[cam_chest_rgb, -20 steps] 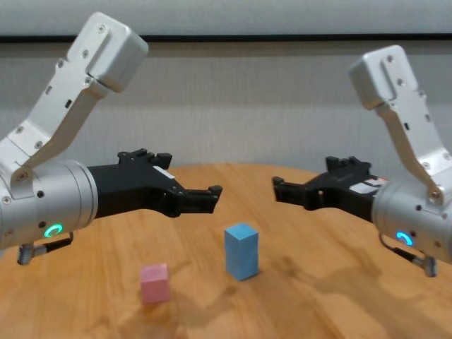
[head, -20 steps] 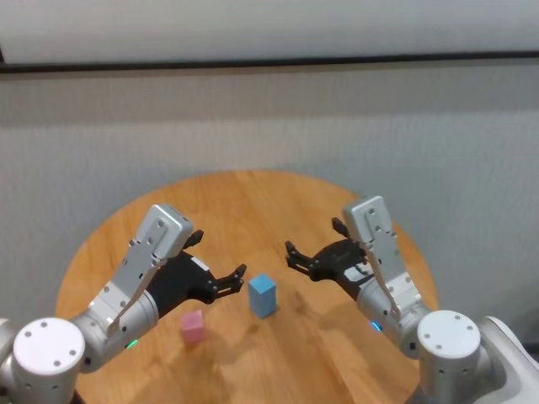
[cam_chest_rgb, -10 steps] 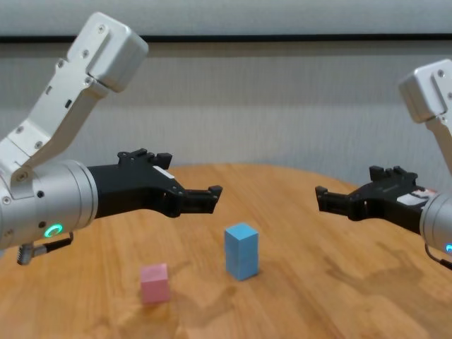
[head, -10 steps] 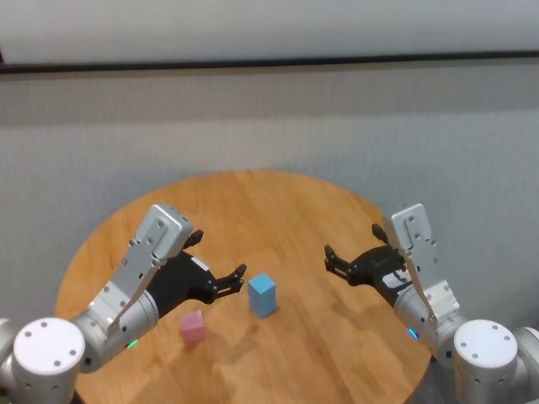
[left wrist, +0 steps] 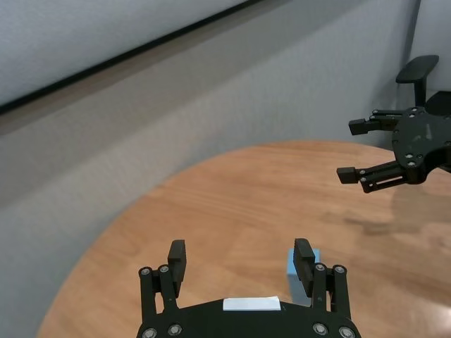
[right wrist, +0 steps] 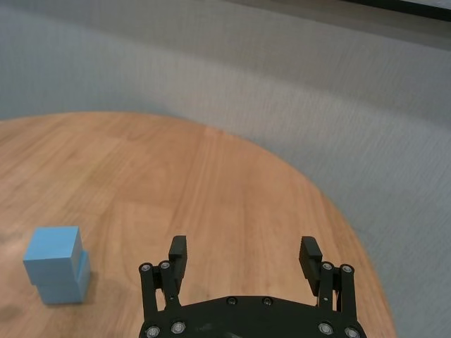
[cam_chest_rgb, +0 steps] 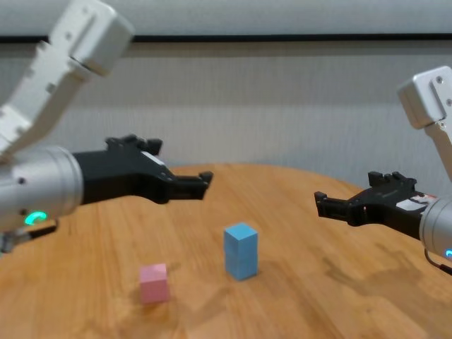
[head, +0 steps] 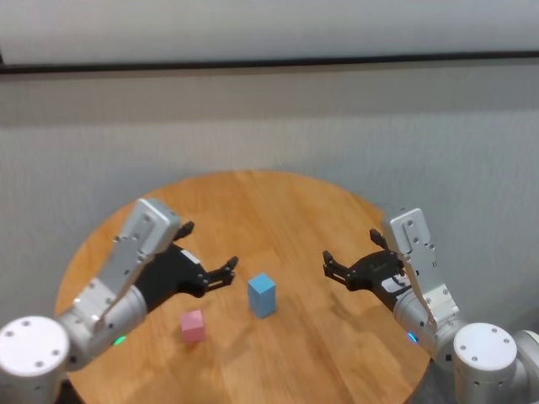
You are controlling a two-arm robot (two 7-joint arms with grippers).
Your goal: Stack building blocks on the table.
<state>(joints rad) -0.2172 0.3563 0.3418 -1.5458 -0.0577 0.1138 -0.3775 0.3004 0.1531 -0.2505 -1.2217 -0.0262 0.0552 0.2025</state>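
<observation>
Two light blue building blocks [head: 262, 295] stand stacked near the middle of the round wooden table [head: 278, 202]; the top one sits slightly askew [right wrist: 53, 253]. A pink block [head: 193, 326] lies alone to their left, nearer me [cam_chest_rgb: 153, 283]. My left gripper [head: 226, 271] hovers open and empty above the table, left of the blue stack [cam_chest_rgb: 241, 251]. My right gripper [head: 330, 265] hangs open and empty to the right of the stack, well apart from it. In the left wrist view a corner of the blue stack [left wrist: 290, 265] shows behind one of the fingers [left wrist: 304, 255].
A grey wall runs behind the table. Bare wood lies between the blue stack and the right gripper [cam_chest_rgb: 321, 205] and toward the table's far edge [right wrist: 282, 165].
The right arm pulled back to the right, away from the blue stack, then held still. The left arm has just drawn back slightly to the left. The blocks have not moved.
</observation>
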